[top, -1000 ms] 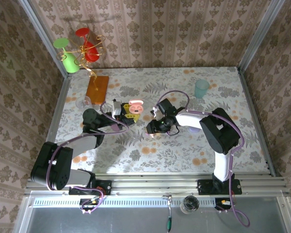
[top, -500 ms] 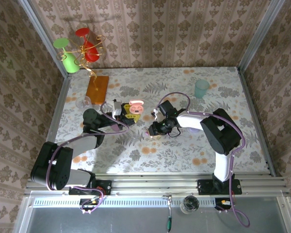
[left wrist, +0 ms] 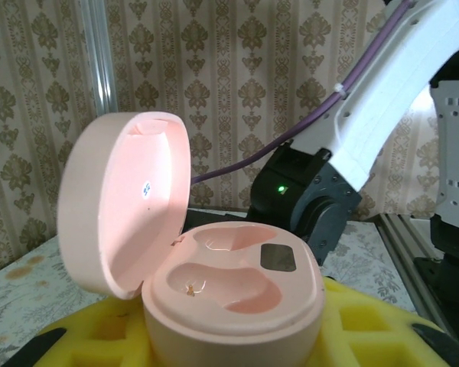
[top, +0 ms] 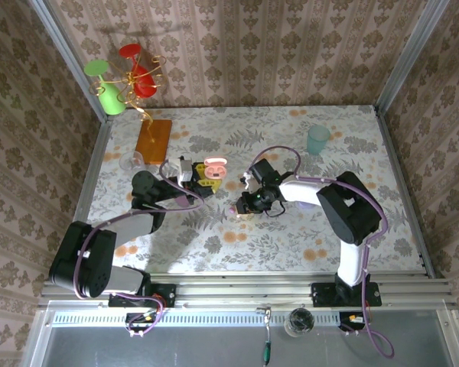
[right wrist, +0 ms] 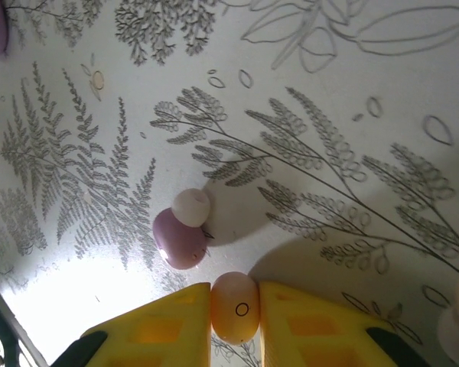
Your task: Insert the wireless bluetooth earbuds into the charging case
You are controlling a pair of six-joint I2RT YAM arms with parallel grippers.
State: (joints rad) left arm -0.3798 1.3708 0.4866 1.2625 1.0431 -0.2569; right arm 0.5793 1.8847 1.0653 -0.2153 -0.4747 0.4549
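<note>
Right gripper (right wrist: 235,304) just closed, clamped on small glossy pink earbud (right wrist: 234,312) beside lilac earbud (right wrist: 180,238). Grasp likely secure; transfer to open pink charging case (left wrist: 229,283) next.

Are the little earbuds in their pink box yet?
Not yet. Done: the pink charging case sits open in the left fingers, both pockets empty. In hand: the right fingers pinch a pink earbud. Left: carry it over and seat it in the case. A lilac earbud lies on the table too.
</note>
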